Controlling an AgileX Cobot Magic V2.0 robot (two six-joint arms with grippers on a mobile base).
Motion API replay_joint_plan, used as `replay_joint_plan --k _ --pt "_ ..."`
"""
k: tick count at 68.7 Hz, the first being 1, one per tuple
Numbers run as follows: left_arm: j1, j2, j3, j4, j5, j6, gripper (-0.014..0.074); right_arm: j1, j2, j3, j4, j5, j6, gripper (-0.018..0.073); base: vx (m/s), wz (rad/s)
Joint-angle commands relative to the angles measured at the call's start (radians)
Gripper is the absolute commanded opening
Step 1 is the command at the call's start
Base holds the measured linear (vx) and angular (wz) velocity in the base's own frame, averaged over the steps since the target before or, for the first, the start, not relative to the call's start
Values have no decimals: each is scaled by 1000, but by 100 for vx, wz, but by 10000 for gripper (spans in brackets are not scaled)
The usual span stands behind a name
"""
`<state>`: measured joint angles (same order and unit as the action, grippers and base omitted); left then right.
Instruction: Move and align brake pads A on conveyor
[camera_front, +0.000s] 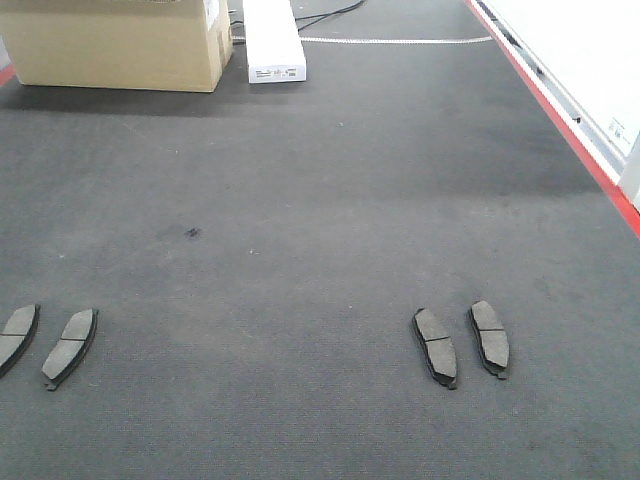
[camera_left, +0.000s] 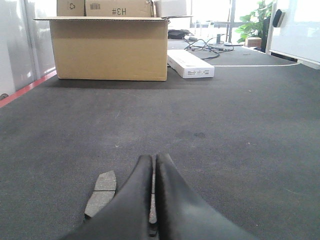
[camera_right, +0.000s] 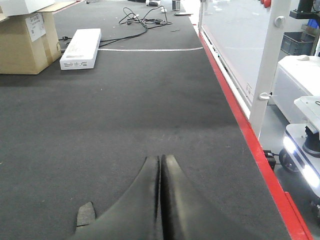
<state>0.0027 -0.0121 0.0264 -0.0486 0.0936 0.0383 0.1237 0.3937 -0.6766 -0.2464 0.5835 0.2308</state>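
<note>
Four brake pads A lie flat on the charcoal conveyor (camera_front: 320, 200). One pair sits at the near left (camera_front: 17, 335) (camera_front: 70, 347) and the other at the near right (camera_front: 435, 346) (camera_front: 490, 338), all lengthwise and slightly angled. Neither gripper shows in the front view. My left gripper (camera_left: 154, 157) is shut and well above the belt. One pad (camera_left: 101, 192) lies just left of its fingers, and a sliver of another shows through the slit between them. My right gripper (camera_right: 161, 158) is shut and holds nothing. The tip of a pad (camera_right: 86, 214) peeks out left of it.
A cardboard box (camera_front: 120, 45) and a long white box (camera_front: 272, 40) stand at the belt's far end, with cables (camera_right: 142, 20) behind them. A red strip (camera_front: 560, 110) runs along the right edge. Beyond it are a white post (camera_right: 272, 60) and a wheeled machine (camera_right: 305, 145).
</note>
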Motion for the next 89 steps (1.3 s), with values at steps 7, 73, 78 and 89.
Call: replay_joint_plan --k 7,73,78,89 --pt "0 -15 18 -7 -80 -1 -6 -7 9 -27 -18 -68 1 -7 0 0" --pt "0 -15 18 -7 -80 -1 -6 -41 8 -27 -5 -75 1 -7 0 0" --pt "0 -15 18 -7 -80 -1 -6 -93 7 -27 8 -73 4 -7 0 0" --pt "0 -15 18 -7 -80 -1 -6 -199 6 -27 18 -74 2 -7 0 0"
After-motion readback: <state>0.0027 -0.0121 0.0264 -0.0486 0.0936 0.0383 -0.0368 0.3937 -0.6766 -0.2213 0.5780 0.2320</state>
